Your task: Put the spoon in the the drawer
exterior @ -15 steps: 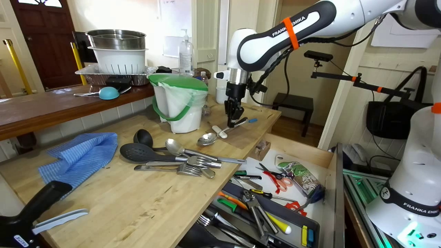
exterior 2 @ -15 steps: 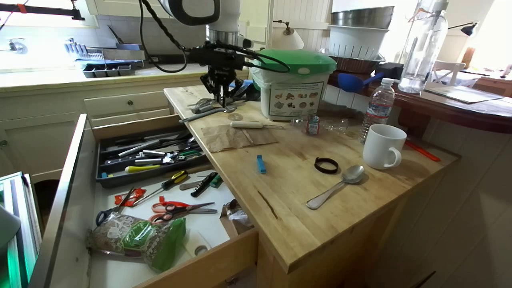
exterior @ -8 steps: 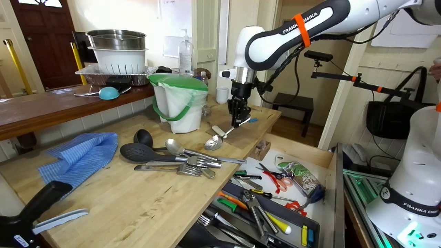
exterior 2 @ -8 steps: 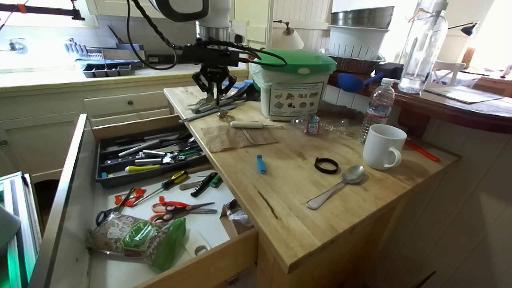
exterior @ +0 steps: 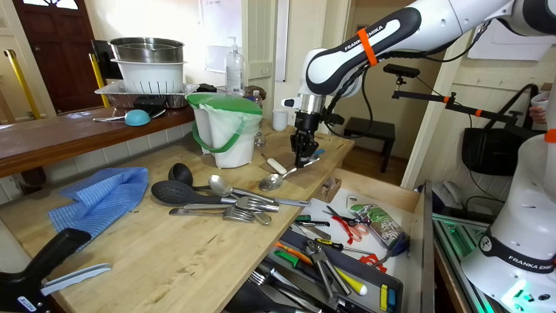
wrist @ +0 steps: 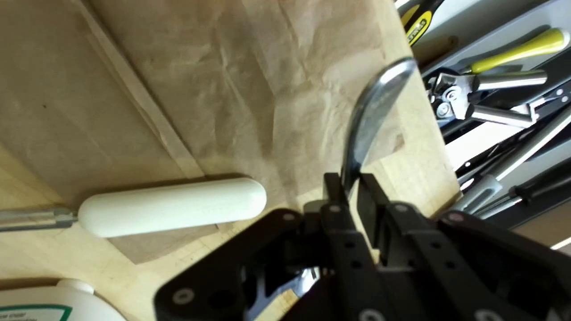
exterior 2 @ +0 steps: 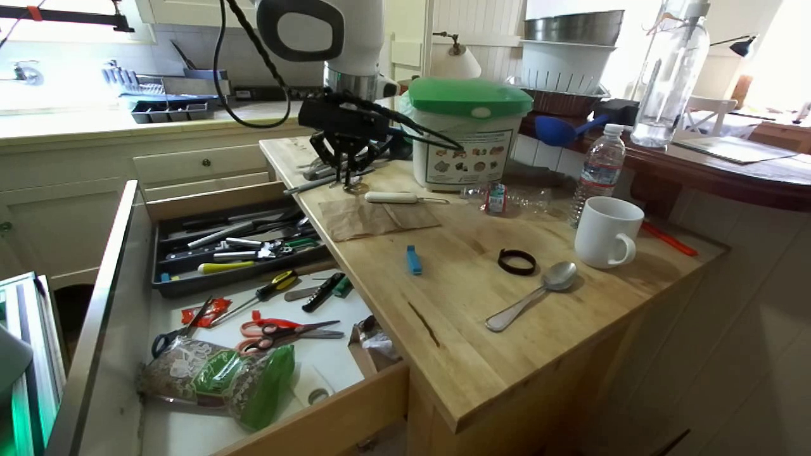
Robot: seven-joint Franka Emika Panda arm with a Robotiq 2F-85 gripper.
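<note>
Step, as I judge it: pick-up made, set-down on the bench to come. Gripper (wrist: 351,183) jaws pinched together on the spoon (exterior: 271,182) by its handle; in the wrist view the metal fills the gap between the fingertips, handle end jutting ahead of them. Bowl sits on the cutlery pile (exterior: 243,203) side of the jaws, low; whether it touches the bench top (exterior: 152,269), cannot tell. (A second spoon (exterior 2: 552,281) lies well apart from the jaws; I take the held one as meant.)

Spoon not yet in the drawer (exterior: 382,182), which stands pulled out beside the jaws and below them, past the bench edge. Next move likely calls for lowering to the bench top and release there; the tray (exterior: 375,278) seems a fair target for later.

Room: brown paper (wrist: 214,102) spread under and ahead of the jaws. White-handled tool (wrist: 171,207) near them, on the side away from the drawer; bucket (exterior: 230,145) on that side too, tall, best avoided. Drawer side looks freest. Risk: carried low toward the tray, the bowl could snag the pile's long handle (exterior: 293,202), which reaches the edge.
</note>
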